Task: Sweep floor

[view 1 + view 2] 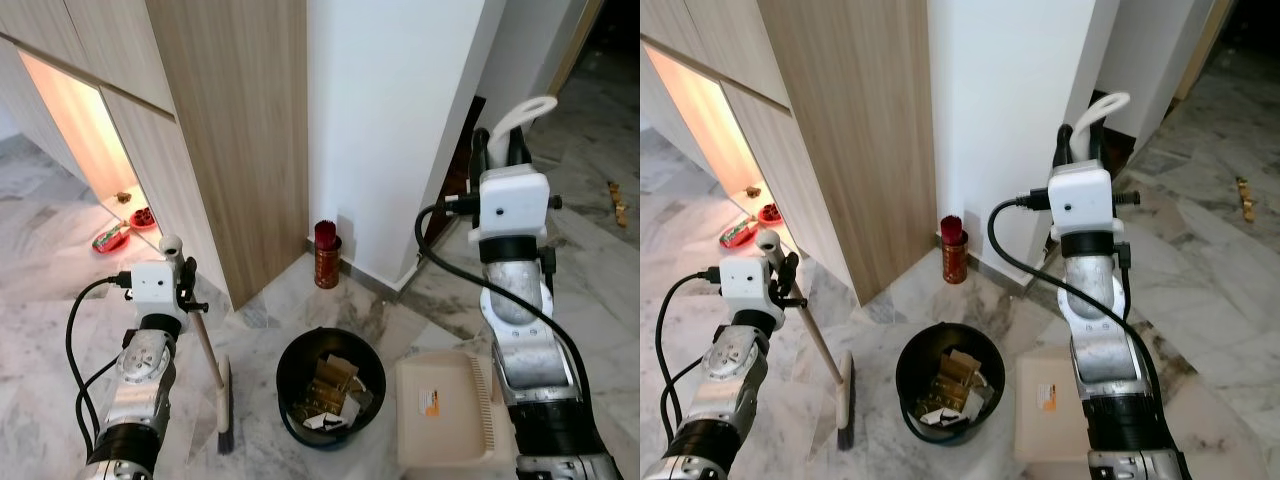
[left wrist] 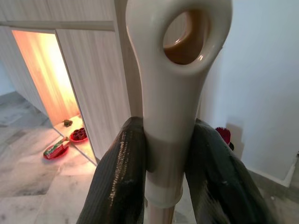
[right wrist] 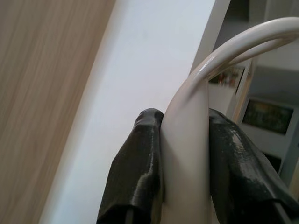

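Note:
My left gripper (image 1: 178,262) is shut on the cream top of the broom handle (image 2: 177,70), just below its hanging hole. The broom's thin pole slants down to the dark broom head (image 1: 225,405), which rests on the marble floor left of the bin. My right gripper (image 1: 497,150) is raised and shut on the white looped dustpan handle (image 3: 224,51). The beige dustpan (image 1: 445,410) is held up off the floor to the right of the bin. A black round bin (image 1: 293,365) holding cardboard and paper scraps stands between broom and dustpan.
A wooden cabinet (image 1: 230,120) and a white wall pillar (image 1: 390,120) rise straight ahead. A red cylinder (image 1: 327,255) stands at their foot. Red dishes (image 1: 125,228) lie by the lit niche at the left. Open marble floor (image 1: 600,250) stretches to the right.

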You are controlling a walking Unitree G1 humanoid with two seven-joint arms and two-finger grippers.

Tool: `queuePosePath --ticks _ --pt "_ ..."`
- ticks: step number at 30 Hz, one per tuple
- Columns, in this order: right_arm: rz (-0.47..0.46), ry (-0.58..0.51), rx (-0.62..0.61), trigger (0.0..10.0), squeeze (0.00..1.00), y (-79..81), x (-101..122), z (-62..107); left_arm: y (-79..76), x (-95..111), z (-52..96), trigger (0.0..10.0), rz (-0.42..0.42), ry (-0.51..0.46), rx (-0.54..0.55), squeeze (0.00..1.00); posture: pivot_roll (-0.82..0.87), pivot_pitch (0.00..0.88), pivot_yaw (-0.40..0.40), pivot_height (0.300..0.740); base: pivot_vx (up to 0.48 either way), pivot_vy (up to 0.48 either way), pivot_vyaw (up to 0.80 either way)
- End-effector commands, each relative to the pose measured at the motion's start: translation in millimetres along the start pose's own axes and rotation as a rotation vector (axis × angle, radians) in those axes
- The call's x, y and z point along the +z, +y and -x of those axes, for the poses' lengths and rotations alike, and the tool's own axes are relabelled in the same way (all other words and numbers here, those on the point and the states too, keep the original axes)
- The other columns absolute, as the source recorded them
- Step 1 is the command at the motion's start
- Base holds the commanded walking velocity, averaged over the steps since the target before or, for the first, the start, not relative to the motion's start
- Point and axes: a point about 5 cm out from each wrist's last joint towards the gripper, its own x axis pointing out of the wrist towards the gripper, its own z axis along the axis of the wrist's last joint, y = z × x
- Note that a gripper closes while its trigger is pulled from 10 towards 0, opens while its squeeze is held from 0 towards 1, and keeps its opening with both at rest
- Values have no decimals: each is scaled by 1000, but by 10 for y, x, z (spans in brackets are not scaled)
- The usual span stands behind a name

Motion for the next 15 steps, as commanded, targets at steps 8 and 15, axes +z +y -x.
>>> queuePosePath --ticks 8,15 --pt "-78 115 -87 10000 0 -144 -274 240 -11 78 12 10000 10 -55 -8 0 118 0 -3 740 0 0 0" --pt "-157 163 -114 10000 0 -161 -417 342 -41 75 15 10000 17 -55 -17 0 114 0 -3 740 0 0 0"
